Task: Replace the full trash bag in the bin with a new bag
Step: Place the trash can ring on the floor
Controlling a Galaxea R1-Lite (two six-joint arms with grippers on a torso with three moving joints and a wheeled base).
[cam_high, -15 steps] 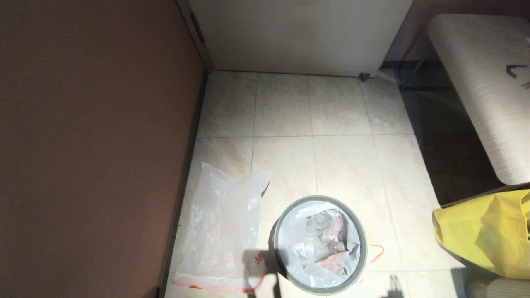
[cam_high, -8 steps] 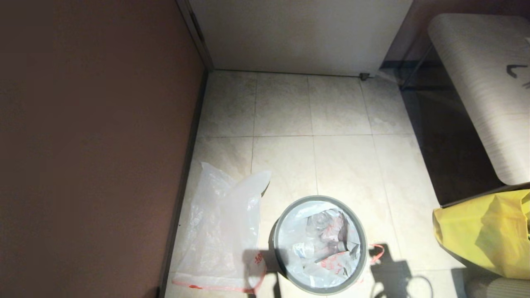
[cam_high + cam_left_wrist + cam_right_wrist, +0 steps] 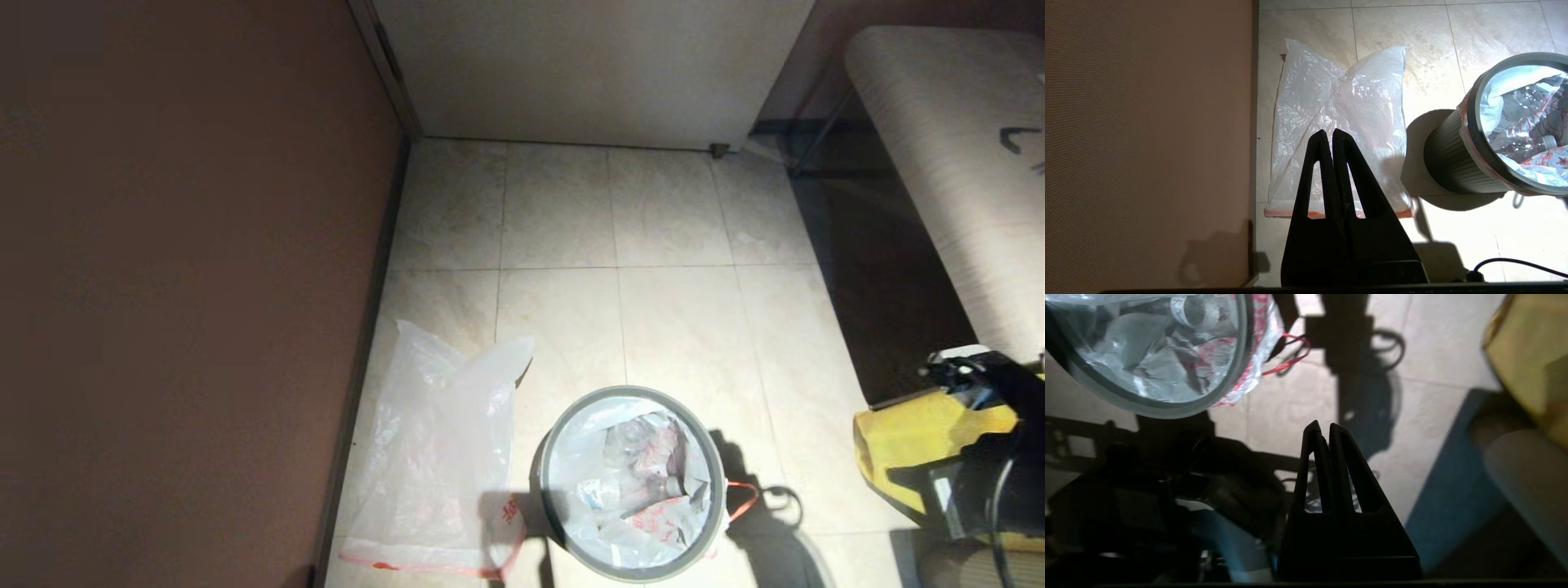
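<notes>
Right arm is now coming into the head view's lower right, over the yellow bag [image 3: 906, 433]; right gripper [image 3: 1322, 428] pressed together, empty. Full trash bag [image 3: 633, 482] sitting in the bin [image 3: 545, 457], bottom centre. Approach step; next it needs to open onto the red drawstring loop [image 3: 743, 498]. Left gripper [image 3: 1327, 135] together, idling above the new bag [image 3: 441, 441]. Left fingers outside head view.

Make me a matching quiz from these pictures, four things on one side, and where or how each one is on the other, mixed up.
1. full trash bag
2. new bag
3. yellow bag
4. left gripper

a. flat on the floor by the wall
b. shut, holding nothing
c. inside the bin
d. at the right edge of the head view

Pairs: 1-c, 2-a, 3-d, 4-b
</notes>
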